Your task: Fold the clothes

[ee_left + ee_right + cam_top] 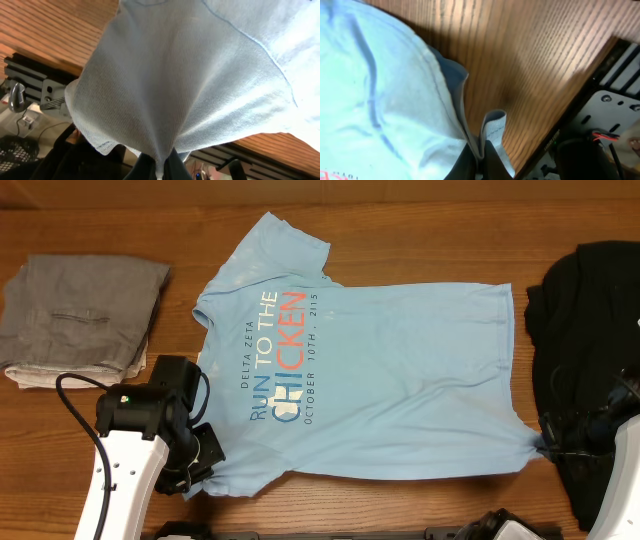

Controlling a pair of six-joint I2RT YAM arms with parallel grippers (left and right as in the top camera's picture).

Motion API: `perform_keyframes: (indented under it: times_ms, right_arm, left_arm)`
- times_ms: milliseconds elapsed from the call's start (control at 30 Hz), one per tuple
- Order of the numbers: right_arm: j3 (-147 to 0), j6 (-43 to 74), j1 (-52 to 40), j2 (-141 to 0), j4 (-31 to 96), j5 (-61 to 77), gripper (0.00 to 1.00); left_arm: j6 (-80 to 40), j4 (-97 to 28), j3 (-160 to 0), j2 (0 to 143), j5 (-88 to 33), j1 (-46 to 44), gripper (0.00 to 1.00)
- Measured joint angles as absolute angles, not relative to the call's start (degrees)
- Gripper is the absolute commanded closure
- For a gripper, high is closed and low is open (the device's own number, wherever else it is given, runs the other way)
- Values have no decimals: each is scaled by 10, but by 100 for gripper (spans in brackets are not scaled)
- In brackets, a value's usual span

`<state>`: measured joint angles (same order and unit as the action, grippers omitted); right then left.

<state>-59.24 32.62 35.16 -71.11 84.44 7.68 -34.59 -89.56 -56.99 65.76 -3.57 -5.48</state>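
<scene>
The light blue T-shirt (400, 380) lies spread flat in the middle of the wooden table, print side up, collar to the left and hem to the right. My left gripper (205, 465) is shut on its near left sleeve. In the left wrist view the cloth (175, 75) fans out from the closed jaws (160, 172). My right gripper (545, 445) is shut on the near right hem corner. In the right wrist view the hem (380, 100) bunches into the closed jaws (481, 167).
A folded grey garment (80, 310) lies at the far left. A black garment (590, 330) is heaped at the right edge, just behind my right arm. Bare wood (400, 230) shows behind the shirt. The table's front edge is close to both grippers.
</scene>
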Motion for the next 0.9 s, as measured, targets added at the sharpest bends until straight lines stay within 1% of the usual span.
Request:
perform_keyframes:
  times_ms: [133, 367, 633, 900]
  right_arm:
    - [-604, 312, 352, -720, 838, 84, 96]
    - [-618, 306, 345, -757, 809, 95, 96]
    - [-619, 305, 269, -811, 703, 125, 96]
    - [-620, 322, 217, -860, 607, 136, 96]
  left_arm:
    - [-346, -896, -602, 683, -21, -55, 96]
    - [-345, -890, -703, 787, 12, -55, 96]
    - [-335, -810, -783, 877, 23, -55, 96]
    - [-313, -735, -807, 893, 25, -72, 96]
